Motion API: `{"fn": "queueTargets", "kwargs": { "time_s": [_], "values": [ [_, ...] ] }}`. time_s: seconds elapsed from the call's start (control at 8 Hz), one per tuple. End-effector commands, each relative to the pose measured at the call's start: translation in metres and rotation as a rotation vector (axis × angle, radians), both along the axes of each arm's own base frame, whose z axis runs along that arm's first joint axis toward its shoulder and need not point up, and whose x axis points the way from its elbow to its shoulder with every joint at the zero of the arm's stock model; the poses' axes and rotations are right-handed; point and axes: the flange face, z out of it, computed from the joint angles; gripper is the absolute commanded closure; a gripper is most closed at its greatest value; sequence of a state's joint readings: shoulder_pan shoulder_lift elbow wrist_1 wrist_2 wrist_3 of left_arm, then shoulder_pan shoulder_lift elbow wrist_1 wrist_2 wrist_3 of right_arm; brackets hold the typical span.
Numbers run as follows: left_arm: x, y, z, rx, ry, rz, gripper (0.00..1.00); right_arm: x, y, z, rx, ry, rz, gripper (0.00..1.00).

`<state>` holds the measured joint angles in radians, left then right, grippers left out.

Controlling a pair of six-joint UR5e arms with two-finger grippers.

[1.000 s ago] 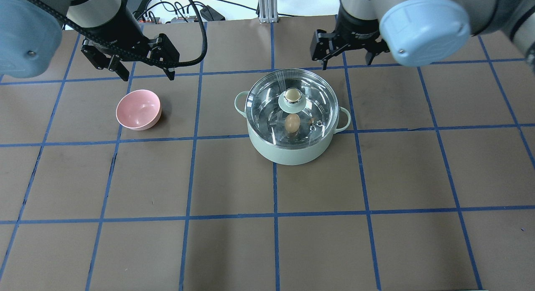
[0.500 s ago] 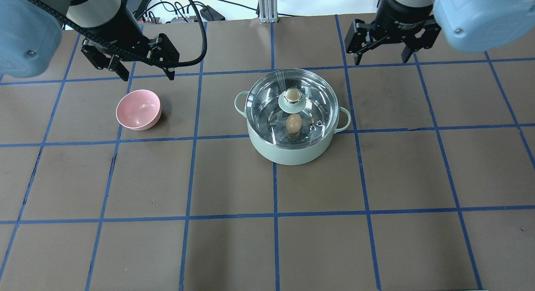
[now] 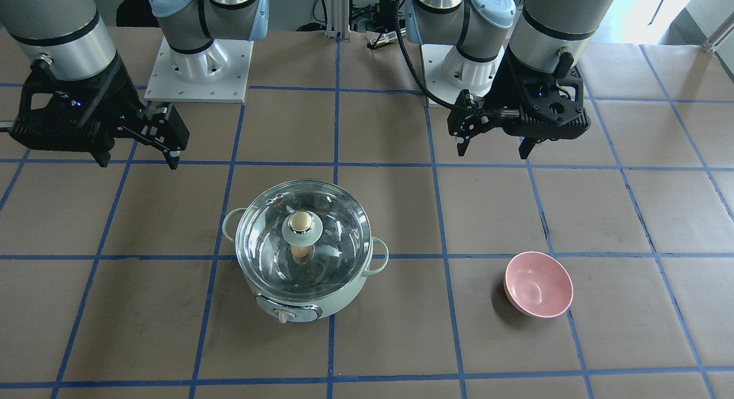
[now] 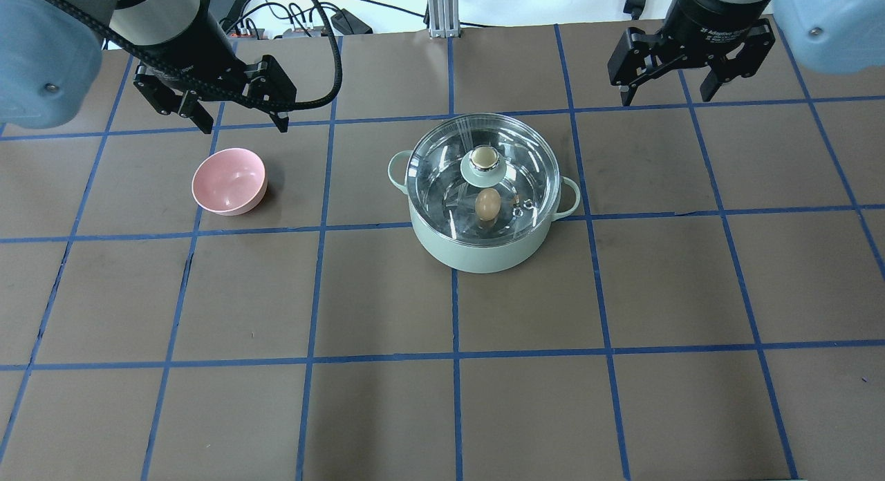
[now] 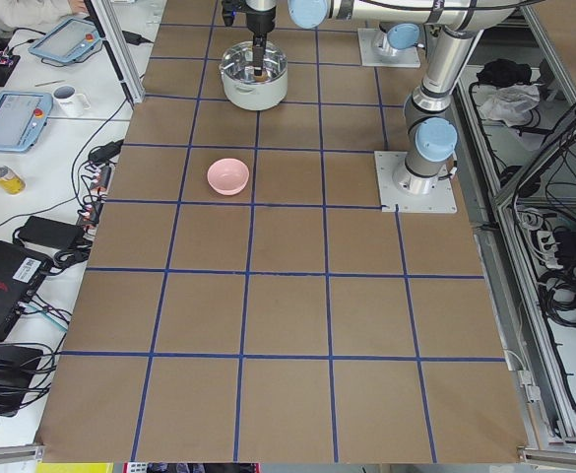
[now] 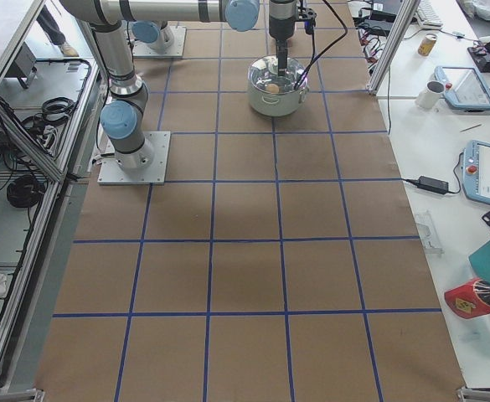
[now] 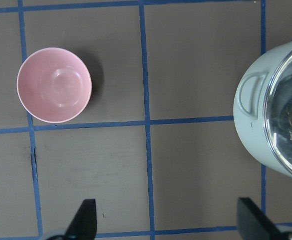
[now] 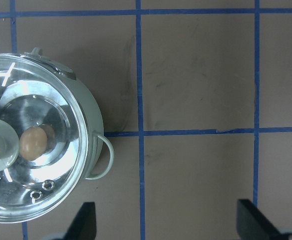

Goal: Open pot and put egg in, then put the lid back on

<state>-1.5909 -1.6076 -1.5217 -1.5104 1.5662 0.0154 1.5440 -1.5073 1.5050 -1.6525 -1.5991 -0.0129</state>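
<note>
The mint-green pot (image 4: 477,256) stands upright on the counter (image 4: 387,294), well away from its corners and nearer its far edge in the overhead view. The clear glass lid (image 4: 484,159) sits closed on it. The tan egg (image 4: 487,204) lies inside, seen through the glass.

Pot (image 4: 477,256): matt mint shell, shiny steel inside.
Lid (image 4: 529,159): clear glossy glass, polished beige-gold knob cap.
Egg (image 4: 487,204): smooth tan.
Bowl (image 4: 229,180): smooth, glossy pink.
Table cover (image 4: 387,294): matt brown paper, blue tape lines.
</note>
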Motion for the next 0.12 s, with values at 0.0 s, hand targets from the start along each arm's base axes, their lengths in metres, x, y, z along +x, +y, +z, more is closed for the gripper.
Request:
{"fn": "queueTargets", "kwargs": {
  "time_s": [0.0],
  "values": [
    [-0.0007, 0.0001, 0.0001, -0.001, 0.0, -0.001, 0.0, -0.0007, -0.0005, -0.0003, 0.0, 0.002, 0.0, 0.0]
  ]
}}
